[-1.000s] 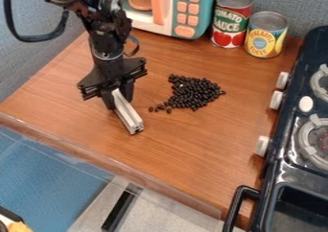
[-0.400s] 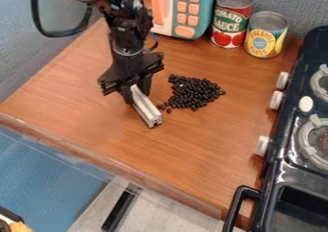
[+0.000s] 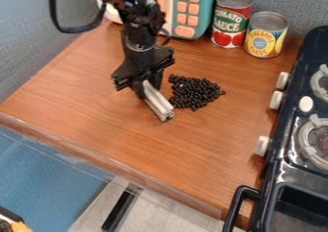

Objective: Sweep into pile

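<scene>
- The black beans (image 3: 195,93) lie in one loose heap on the wooden countertop (image 3: 128,145), on the stove side of the gripper, their ragged edge close to the sweeping tool.
- From where I'm standing they look light, hard and smooth, so I'd expect each one to roll or skitter if shoved fast. Nobody need pinch them; a slow push low on their outer edge should gather them best.
- The tool is a slotted metal bar (image 3: 158,101), seemingly aluminium: stiff, fairly light I'd guess, and a bit slick on its flat faces. Its upper end is the sensible place to take hold, leaving the long side free to sweep, though a hard push out at the far end might twist it.
- That upper end sits between the fingers of the black gripper (image 3: 148,86). They're closed in as far as the bar lets them, one on either side, with nothing else held.
- The bar slants out from under the fingers toward the counter's front edge. The beans are just beside its length, near the fingers but not between them; whether the closest beans touch the metal, I can't tell.
- Farther out, the tomato sauce can (image 3: 232,19) and pineapple can (image 3: 266,35) stand behind the heap, well apart from it.
</scene>
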Available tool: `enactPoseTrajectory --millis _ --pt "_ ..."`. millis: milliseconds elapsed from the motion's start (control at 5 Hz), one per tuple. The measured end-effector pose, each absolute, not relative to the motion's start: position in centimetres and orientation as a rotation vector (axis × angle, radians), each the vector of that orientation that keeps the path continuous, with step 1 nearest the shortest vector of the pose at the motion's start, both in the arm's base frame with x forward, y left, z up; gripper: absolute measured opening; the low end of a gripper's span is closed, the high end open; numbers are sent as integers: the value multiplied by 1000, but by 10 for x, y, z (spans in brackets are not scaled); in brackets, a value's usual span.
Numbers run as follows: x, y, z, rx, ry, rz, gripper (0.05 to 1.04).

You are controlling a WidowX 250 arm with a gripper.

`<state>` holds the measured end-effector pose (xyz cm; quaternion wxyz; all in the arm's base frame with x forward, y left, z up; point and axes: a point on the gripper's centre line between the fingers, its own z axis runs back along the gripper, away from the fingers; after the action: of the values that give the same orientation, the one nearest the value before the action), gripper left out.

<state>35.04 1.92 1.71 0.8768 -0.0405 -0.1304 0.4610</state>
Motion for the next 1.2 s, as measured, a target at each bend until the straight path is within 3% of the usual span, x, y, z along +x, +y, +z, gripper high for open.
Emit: enactPoseTrajectory --millis 1200 --pt "387 -34 15 -143 -308 914 366"
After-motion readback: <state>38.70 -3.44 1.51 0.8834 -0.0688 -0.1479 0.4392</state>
